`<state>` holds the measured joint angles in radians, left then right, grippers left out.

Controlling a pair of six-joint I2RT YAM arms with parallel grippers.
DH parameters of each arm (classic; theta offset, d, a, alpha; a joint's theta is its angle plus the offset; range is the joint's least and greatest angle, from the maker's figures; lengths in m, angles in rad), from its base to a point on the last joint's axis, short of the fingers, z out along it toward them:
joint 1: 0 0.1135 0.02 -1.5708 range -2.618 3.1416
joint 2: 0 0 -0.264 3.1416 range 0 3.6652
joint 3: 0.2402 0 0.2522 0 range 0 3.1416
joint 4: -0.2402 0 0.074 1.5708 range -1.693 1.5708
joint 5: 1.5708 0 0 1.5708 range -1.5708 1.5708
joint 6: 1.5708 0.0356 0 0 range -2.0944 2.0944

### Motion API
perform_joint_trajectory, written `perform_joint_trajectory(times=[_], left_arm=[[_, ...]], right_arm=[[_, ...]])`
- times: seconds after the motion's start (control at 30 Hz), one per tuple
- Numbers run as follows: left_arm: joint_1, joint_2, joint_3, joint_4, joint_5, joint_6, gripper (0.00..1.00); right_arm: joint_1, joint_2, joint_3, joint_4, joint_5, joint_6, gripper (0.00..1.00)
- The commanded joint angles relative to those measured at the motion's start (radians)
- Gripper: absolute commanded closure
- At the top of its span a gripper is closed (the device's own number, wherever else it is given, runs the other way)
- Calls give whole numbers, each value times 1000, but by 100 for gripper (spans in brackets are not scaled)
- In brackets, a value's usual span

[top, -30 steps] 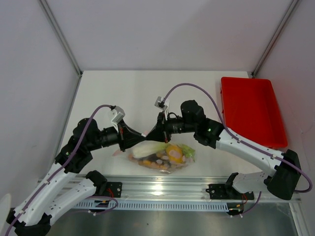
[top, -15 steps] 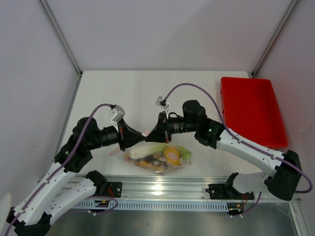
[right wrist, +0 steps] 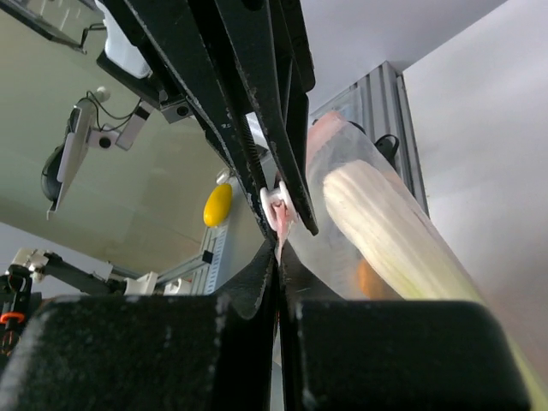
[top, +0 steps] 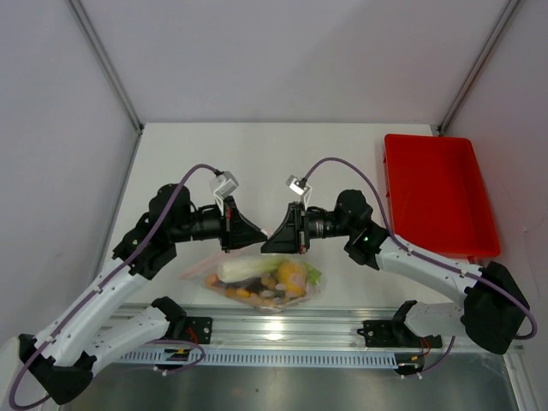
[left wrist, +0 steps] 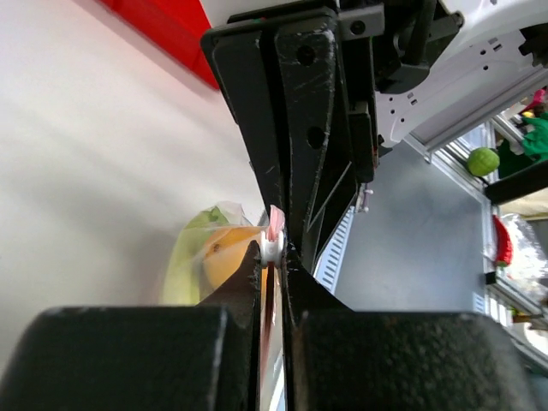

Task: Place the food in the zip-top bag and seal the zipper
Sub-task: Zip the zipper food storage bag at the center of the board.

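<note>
- Since a second ago both wrists have shifted slightly to the right. The zip-top bag has shifted toward the left arm, and the left fingers have closed their last small gap.
- Left gripper: fingers pressed together on the zipper. Its own wrist view shows the pink strip coming out from between the pads.
- Right gripper: fingers likewise clamped tight on the same strip, tip to tip with the left. (A small white piece sits where they meet; whether it is a slider I cannot tell.)
- The bag hangs below the two tips, toward the near edge. Whether its belly rests on the table or clears it cannot be told.
- The food is inside the bag: the leek stalk, a yellow-orange fruit, and smaller pieces beneath.
- Deciding relation: the zipper's long axis appears to run left to right, along the line joining the two grippers. Both pinch at nearly the same spot, mid-edge, so neither arm is nearer.
- Judgement: sealing calls for the pinches to travel apart along the strip, each toward its own side. Whether the outer lengths are already closed is not visible.
</note>
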<state>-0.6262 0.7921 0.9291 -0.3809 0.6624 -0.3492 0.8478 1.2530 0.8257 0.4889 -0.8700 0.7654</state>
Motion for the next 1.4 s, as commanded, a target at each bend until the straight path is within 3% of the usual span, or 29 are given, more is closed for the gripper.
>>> perform_joint_trajectory(times=[0.0, 0.17, 0.37, 0.57, 0.9, 1.23, 1.27, 1.3, 1.33, 1.37], left_arm=[[0, 47, 11, 98, 46, -48, 99], [-1, 67, -9, 111, 72, -48, 99], [-3, 70, -12, 97, 101, -40, 97], [-1, 55, -18, 65, 129, -27, 98], [-4, 62, -61, 51, 164, -34, 87], [-7, 47, -85, -18, 128, 7, 84], [-7, 45, -85, -18, 117, 7, 84], [-7, 41, -91, -19, 112, 9, 88], [-6, 39, -92, -21, 111, 10, 99], [-7, 38, -90, -23, 105, 13, 99]], right_arm=[[-18, -29, -89, 220, -11, 95, 100], [-42, -37, -190, 347, 38, 153, 100], [-84, -73, -253, 373, 94, 186, 100], [-98, -90, -212, 310, 88, 161, 100], [-98, -118, -195, 292, 157, 189, 100], [-101, -127, -178, 255, 183, 187, 100], [-101, -125, -178, 252, 181, 184, 100], [-96, -125, -174, 244, 181, 178, 100], [-89, -125, -162, 214, 180, 157, 100], [-87, -125, -155, 202, 175, 147, 100]])
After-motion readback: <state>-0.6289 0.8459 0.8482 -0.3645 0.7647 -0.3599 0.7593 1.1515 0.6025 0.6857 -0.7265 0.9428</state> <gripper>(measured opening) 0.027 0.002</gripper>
